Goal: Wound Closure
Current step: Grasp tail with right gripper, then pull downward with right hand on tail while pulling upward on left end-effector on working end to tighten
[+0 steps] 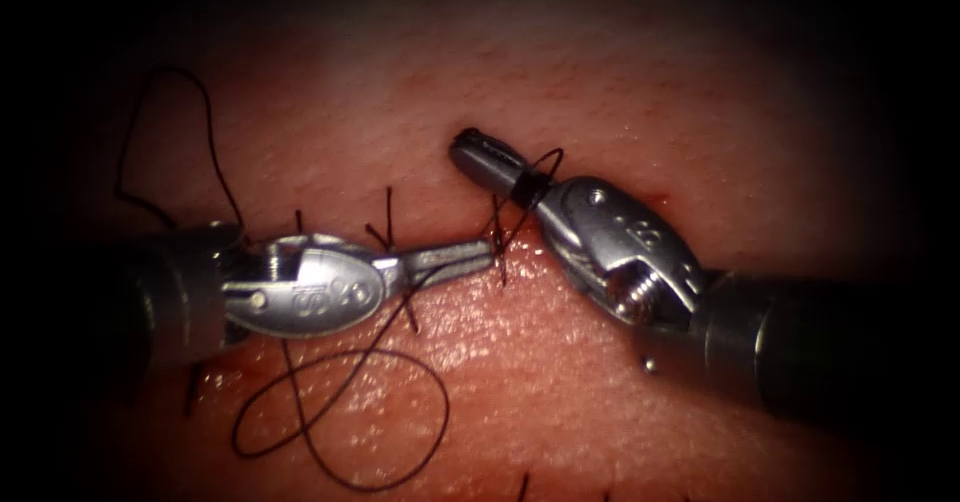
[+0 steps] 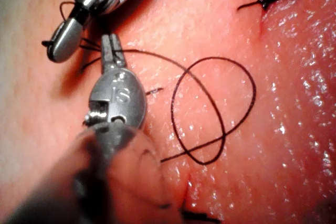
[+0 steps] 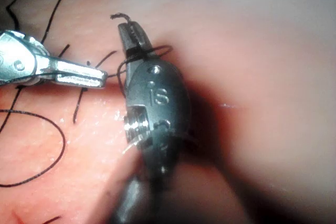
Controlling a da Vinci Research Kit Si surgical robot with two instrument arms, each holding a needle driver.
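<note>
Around the right tool (image 1: 480, 154), looped thread (image 1: 535, 174).

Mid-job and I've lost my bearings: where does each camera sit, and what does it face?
Endoscope: above and in front of the tissue, facing the cut; left tool enters from picture left, right tool from picture right.
Left wrist: rides the left arm, looking along its shaft at the left tool.
Right wrist: rides the right arm, looking along its shaft at the right tool, thread wrapped around it.
Shared: all show both tools and the loose thread loop.

The thread (image 1: 340, 412) runs hidden under the left end effector (image 1: 470, 254); needle position untellable.
</note>
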